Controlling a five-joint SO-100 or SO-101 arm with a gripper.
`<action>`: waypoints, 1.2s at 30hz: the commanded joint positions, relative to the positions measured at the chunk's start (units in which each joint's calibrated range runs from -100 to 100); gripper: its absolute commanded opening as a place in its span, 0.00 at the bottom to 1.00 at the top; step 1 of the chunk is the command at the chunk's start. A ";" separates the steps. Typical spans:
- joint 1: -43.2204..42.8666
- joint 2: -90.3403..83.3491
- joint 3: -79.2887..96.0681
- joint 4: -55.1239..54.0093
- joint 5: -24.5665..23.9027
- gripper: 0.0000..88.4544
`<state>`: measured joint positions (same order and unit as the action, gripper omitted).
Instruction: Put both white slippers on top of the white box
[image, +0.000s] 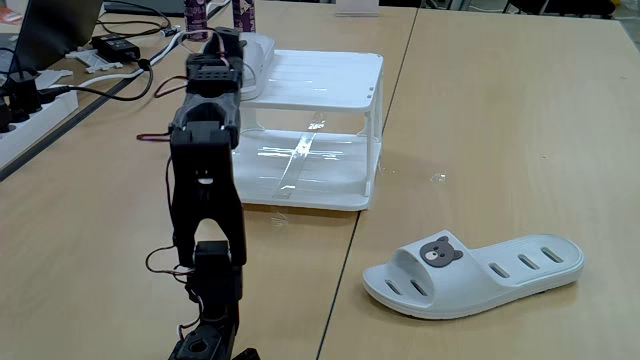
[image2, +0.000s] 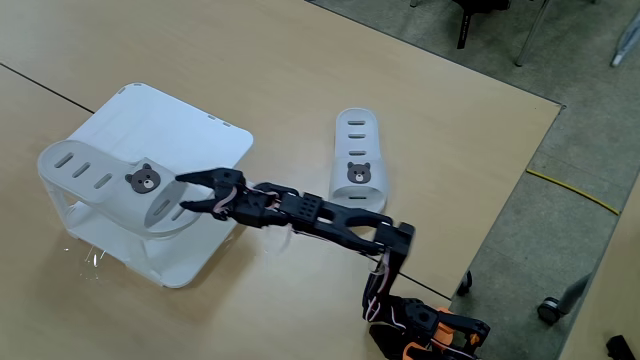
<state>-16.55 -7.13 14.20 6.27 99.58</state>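
Matt rubbery slippers (image: 475, 273) are looking smooth; the box (image: 330, 80) is showing glossy white plastic, clear sides; the desk (image: 500, 130) is looking like wood laminate.

Office/lab: wood desks (image: 500, 120), power strip (image: 25, 105), chair wheels (image2: 548, 308).

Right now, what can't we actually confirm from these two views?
- Hand grip: jaws look spread at the first slipper on the white box; contact is too small to tell.
- In the other fixed view, the arm covers part of that slipper.
- Second slipper lies on the table; its underside is hidden in both fixed views.
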 joint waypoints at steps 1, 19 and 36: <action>-2.52 -19.08 9.30 0.12 0.42 0.28; -2.36 -67.04 59.01 -0.66 0.42 0.01; 2.57 -16.64 84.36 -57.17 0.42 0.01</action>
<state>-14.46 -44.16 98.47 -30.82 99.58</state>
